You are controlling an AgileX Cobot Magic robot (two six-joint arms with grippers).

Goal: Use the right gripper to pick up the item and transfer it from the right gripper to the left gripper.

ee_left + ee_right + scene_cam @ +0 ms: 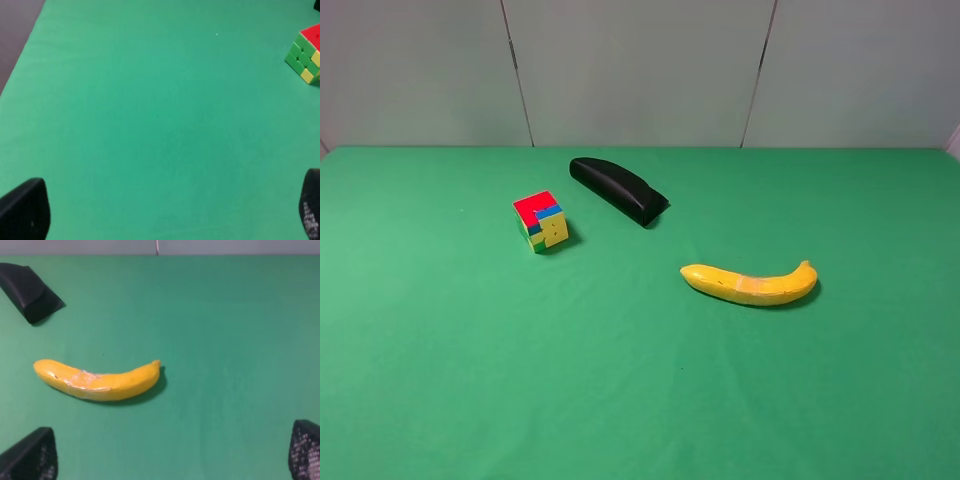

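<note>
The item, a curved yellow banana [750, 284] with a paler band round its middle, lies flat on the green cloth right of centre. In the right wrist view the banana [97, 381] lies well ahead of my right gripper [172, 457], whose two black fingertips [30, 457] stand far apart with nothing between them. My left gripper [167, 212] is open too, with only bare cloth between its fingertips [25, 212]. Neither arm shows in the exterior high view.
A multicoloured puzzle cube [541, 222] stands left of centre and shows again, as the puzzle cube [306, 54], in the left wrist view. A long black case [618, 189] lies behind the middle; the black case [29, 291] also appears in the right wrist view. Grey wall panels [640, 70] back the table.
</note>
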